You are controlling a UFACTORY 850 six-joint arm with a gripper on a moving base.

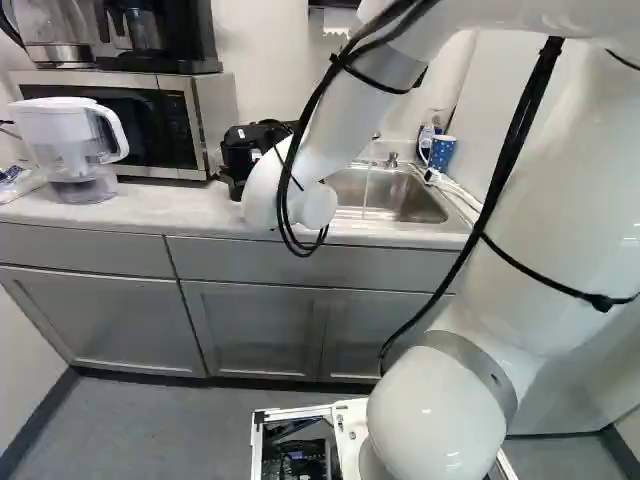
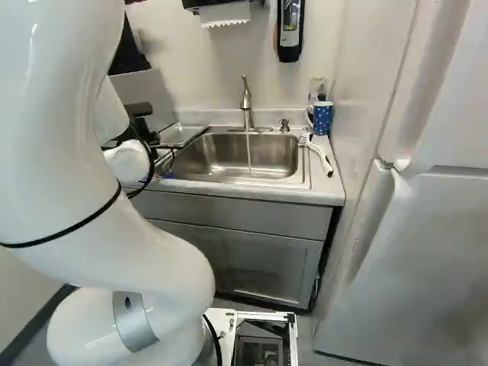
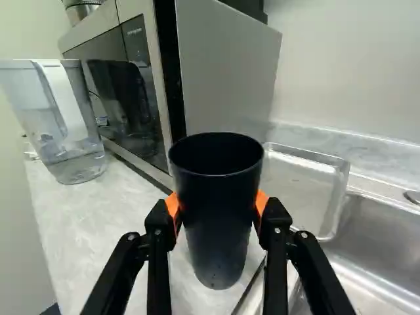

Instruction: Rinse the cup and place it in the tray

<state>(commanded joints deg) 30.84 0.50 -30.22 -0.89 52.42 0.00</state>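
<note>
At the counter left of the sink, my gripper [image 1: 250, 155] shows as a dark shape in the left base view, its fingertips hard to make out. In the wrist view the gripper [image 3: 218, 209] has its orange pads pressed on two opposite sides of a dark cup [image 3: 220, 197], shut on it. The cup is upright with its mouth open; whether its base touches the counter I cannot tell. Beside the cup, on the sink side, lies the shallow metal tray [image 3: 305, 177], also visible as a tray [image 2: 183, 133] at the sink's left edge. Water [image 2: 248, 151] runs from the faucet [image 2: 245, 103] into the sink [image 2: 221, 171].
A microwave [image 3: 223, 65] stands close behind the cup, with a water pitcher [image 3: 62, 125] on the counter [image 3: 85, 230] nearby. Right of the sink are a blue dotted mug [image 2: 322, 118] and a white brush [image 2: 321, 156]. A fridge [image 2: 427, 252] stands at the far right.
</note>
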